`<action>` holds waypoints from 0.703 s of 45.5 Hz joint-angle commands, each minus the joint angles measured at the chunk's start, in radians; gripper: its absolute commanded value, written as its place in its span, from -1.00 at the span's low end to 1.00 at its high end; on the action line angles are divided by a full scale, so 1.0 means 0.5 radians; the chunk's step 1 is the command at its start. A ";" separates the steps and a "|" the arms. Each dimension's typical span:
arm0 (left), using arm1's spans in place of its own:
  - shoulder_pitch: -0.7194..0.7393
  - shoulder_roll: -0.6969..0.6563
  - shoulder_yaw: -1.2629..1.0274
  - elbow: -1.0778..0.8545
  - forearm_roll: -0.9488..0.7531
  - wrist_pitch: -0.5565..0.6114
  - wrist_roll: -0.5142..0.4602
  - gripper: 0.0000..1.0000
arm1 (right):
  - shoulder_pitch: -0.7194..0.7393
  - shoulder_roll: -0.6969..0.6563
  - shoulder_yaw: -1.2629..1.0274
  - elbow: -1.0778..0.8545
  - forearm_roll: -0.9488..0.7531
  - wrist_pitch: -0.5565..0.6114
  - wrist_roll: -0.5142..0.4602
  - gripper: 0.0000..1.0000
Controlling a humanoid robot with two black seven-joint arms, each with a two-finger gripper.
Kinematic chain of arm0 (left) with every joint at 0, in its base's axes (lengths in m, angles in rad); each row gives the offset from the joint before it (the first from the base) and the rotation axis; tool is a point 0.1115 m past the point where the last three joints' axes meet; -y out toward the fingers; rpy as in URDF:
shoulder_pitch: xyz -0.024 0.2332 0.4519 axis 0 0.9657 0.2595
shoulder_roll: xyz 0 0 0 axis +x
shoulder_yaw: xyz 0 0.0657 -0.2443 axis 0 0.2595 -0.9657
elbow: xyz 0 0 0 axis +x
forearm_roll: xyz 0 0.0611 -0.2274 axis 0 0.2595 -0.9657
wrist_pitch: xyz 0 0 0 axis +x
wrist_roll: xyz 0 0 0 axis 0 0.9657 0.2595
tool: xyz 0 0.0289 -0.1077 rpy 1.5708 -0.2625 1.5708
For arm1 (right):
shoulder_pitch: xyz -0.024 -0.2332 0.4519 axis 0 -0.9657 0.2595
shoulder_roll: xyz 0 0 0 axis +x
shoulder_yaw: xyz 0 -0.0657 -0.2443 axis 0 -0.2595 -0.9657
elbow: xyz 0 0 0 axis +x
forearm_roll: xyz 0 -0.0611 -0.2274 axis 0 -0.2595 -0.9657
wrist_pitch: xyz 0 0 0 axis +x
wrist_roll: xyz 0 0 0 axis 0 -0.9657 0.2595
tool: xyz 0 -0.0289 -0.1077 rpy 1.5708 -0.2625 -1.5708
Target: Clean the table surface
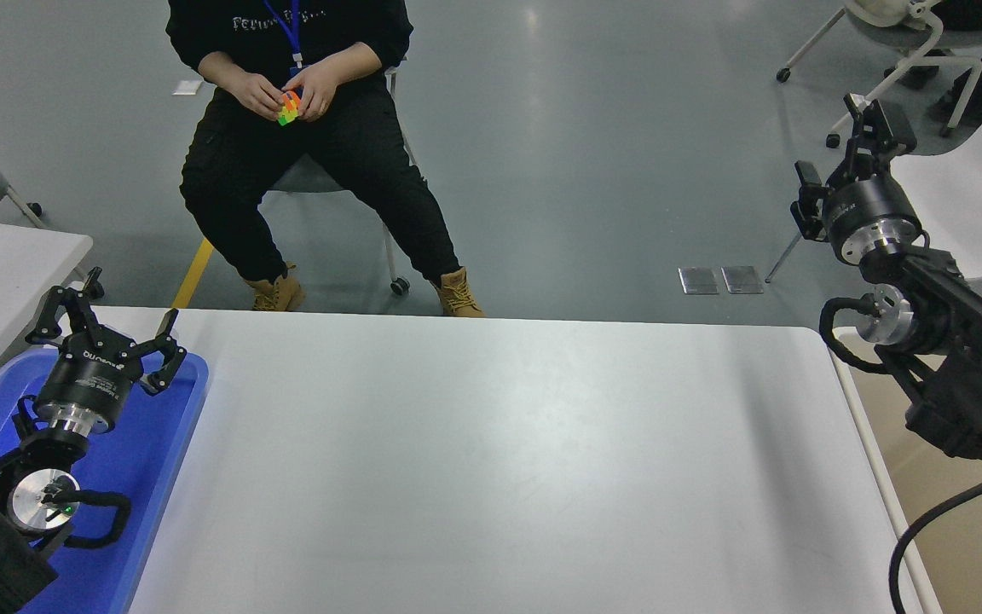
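Table surface [499, 460]: wide, plain white, matte, rounded corners, between the two pincers. Blue tray [163, 452]: under the left pincer [107, 328], fingers spread, nothing held. Right pincer [862, 149]: raised beyond the table's right corner; fingers spread, nothing held.

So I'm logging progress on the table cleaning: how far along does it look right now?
Apparently done: the table surface shows nothing lying on it. Nothing is in hand: the right claw is raised beyond the table's far right corner, open and empty, above the floor. The left claw is parked open over the blue tray at lower left. No item left to clear is visible; fine smears cannot be judged.
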 commanded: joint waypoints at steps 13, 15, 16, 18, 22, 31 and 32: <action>0.001 0.000 0.000 0.000 0.000 0.000 0.003 1.00 | -0.267 0.189 0.072 -0.006 0.000 0.002 0.109 0.95; 0.001 0.000 0.000 0.000 0.000 0.000 0.000 1.00 | -0.280 0.208 0.079 -0.009 -0.003 0.002 0.128 0.95; 0.001 0.000 0.000 0.000 0.000 0.000 0.003 1.00 | -0.286 0.214 0.079 -0.009 -0.003 0.002 0.134 0.95; 0.001 0.000 0.000 0.000 0.000 0.000 0.000 1.00 | -0.304 0.229 0.082 -0.009 -0.006 0.002 0.146 0.95; 0.001 0.000 0.000 0.000 0.000 0.000 0.003 1.00 | -0.335 0.245 0.079 -0.009 -0.016 0.002 0.174 0.95; 0.001 0.000 0.000 0.000 0.000 0.000 0.000 1.00 | -0.378 0.242 0.079 -0.009 -0.013 0.005 0.201 0.95; 0.001 0.000 0.000 0.000 0.000 0.000 0.000 1.00 | -0.381 0.242 0.079 -0.009 -0.016 0.005 0.201 0.95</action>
